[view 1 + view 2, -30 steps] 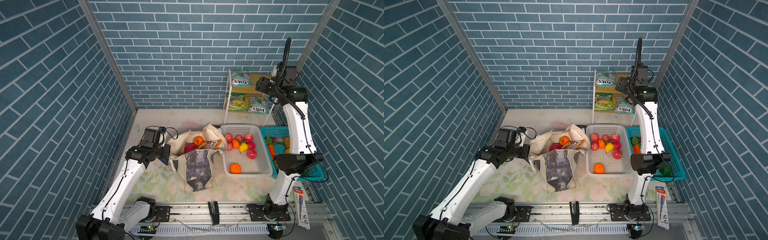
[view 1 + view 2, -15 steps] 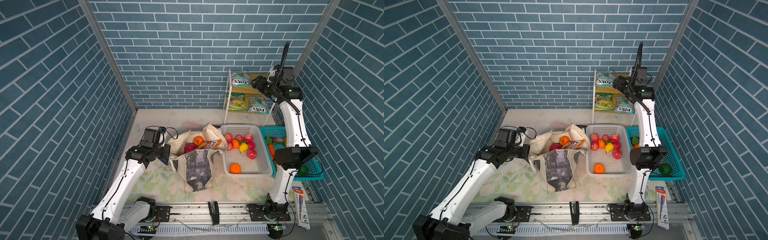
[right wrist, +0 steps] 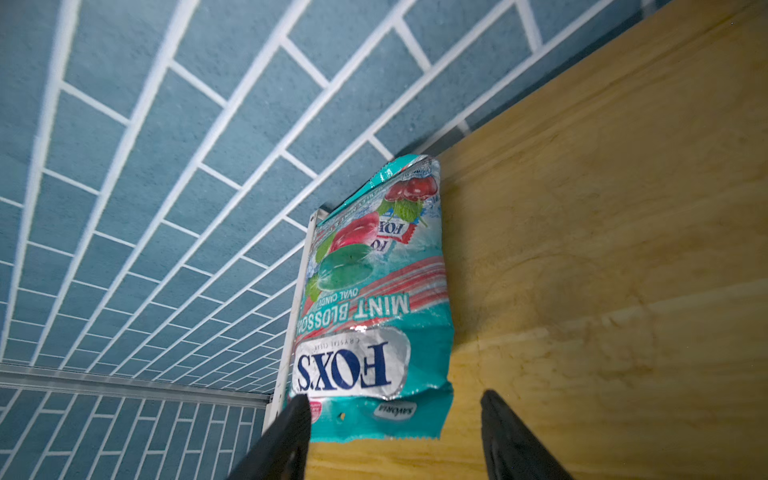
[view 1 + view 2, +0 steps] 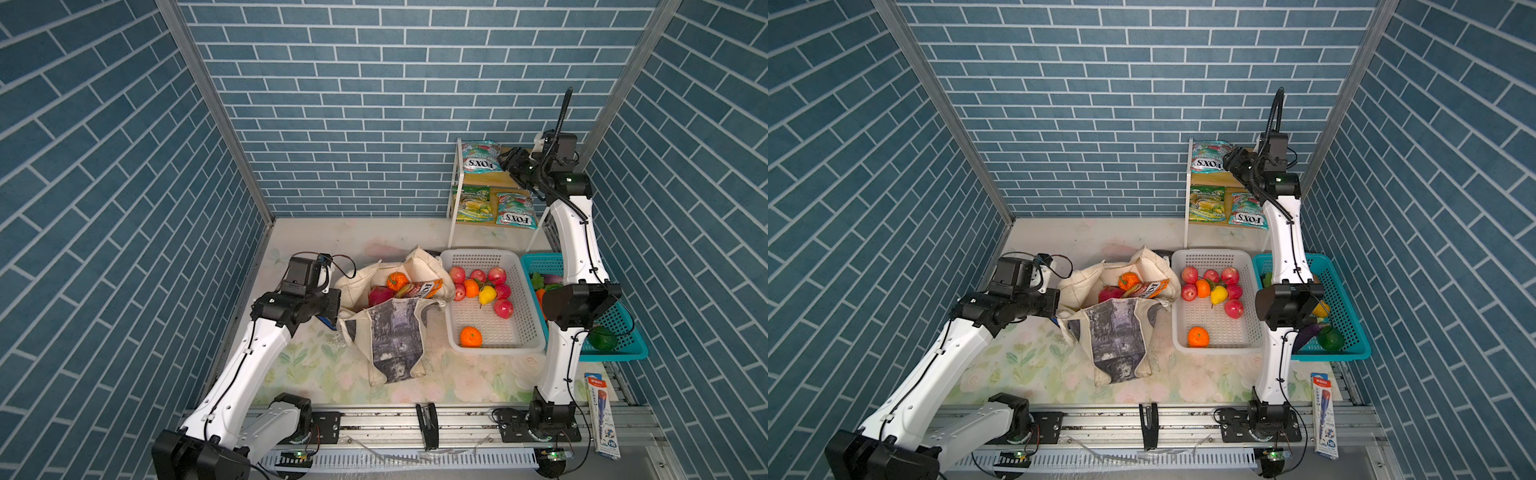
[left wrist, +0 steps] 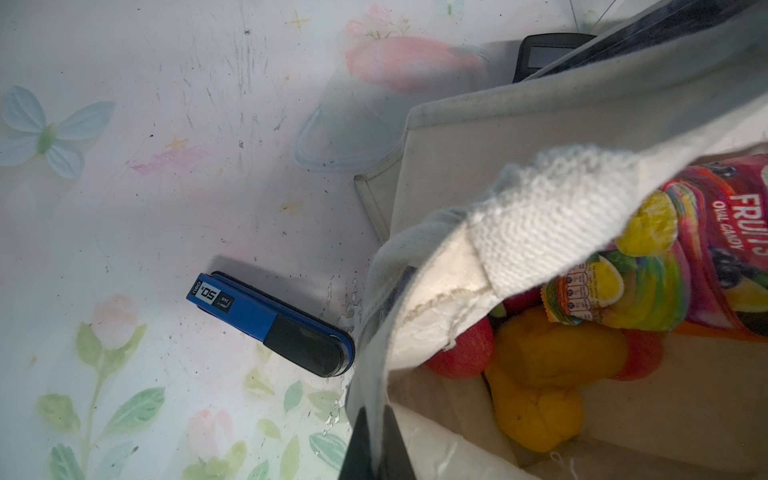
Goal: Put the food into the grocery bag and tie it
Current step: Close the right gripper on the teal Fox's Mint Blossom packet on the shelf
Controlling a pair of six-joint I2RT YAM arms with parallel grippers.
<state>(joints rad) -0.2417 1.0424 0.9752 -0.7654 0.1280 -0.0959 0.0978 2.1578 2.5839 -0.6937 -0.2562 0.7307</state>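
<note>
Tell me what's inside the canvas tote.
Inside the grocery bag: an orange, a pink dragon fruit, a FOX'S candy packet, and, in the left wrist view, a yellow piece and red pieces. Whatever lies beneath them is covered.

A blue stapler (image 5: 270, 324) lies on the floral mat (image 5: 124, 216), black calculator (image 5: 544, 56) well apart.
</note>
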